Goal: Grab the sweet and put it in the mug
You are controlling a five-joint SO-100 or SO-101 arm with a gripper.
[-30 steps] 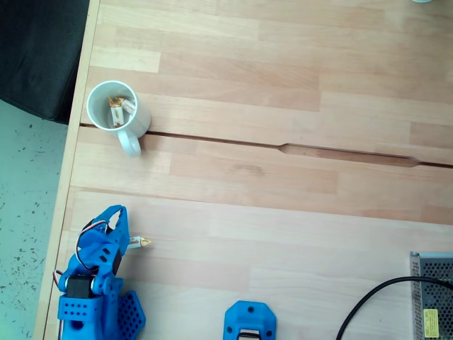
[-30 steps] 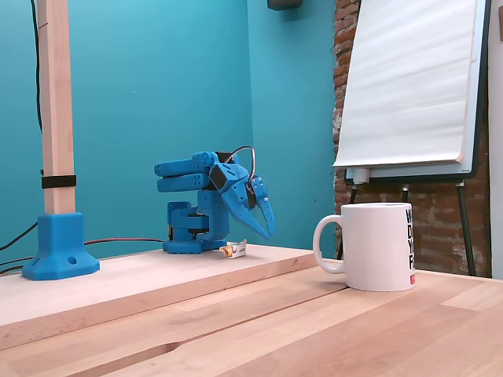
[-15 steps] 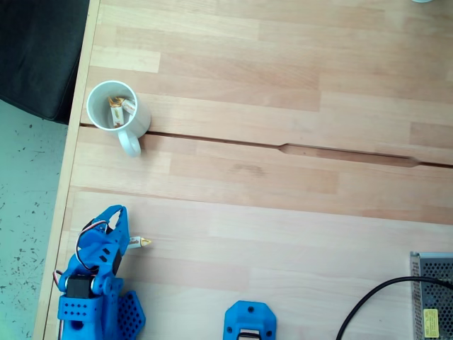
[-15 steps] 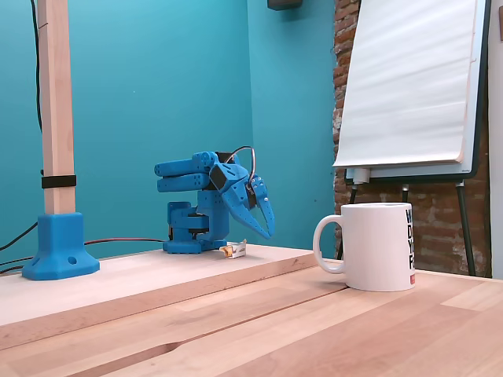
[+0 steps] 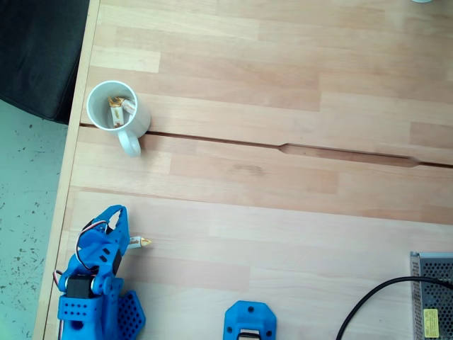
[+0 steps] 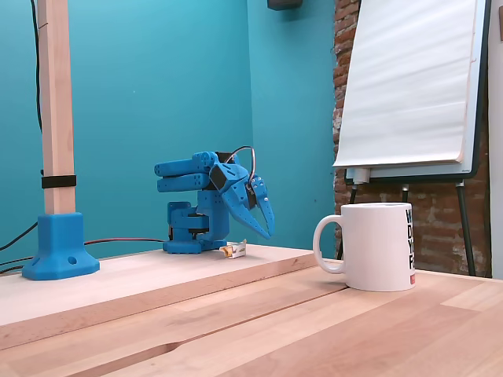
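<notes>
One sweet [image 5: 140, 243] lies on the worktop [image 5: 283, 184] at the lower left of the top-down fixed view, just beside the blue tool [image 5: 119, 225], and we read that as the piece left to fetch. In the side-on fixed view the sweet [image 6: 233, 250] rests on the raised board while the tool [image 6: 266, 226] hangs above it, tips pointing down and clear of the wrapper. We take this as the arm folded back near its base rather than reaching — the tool holds nothing, and its fingers appear close together, though we cannot tell for sure whether they are fully closed.

The mug [image 5: 116, 108] stands upright near the left edge of the worktop in the top-down view, well apart from the tool, its handle turned toward the arm's side. Inside it we see two or so wrapped pieces already — whitish with orange ends, lying against the inner wall. In the side-on view the mug [image 6: 377, 247] sits in the foreground, its mouth open upward, so a drop from above should suit it. Our judgement: the next grasp has not yet begun.
</notes>
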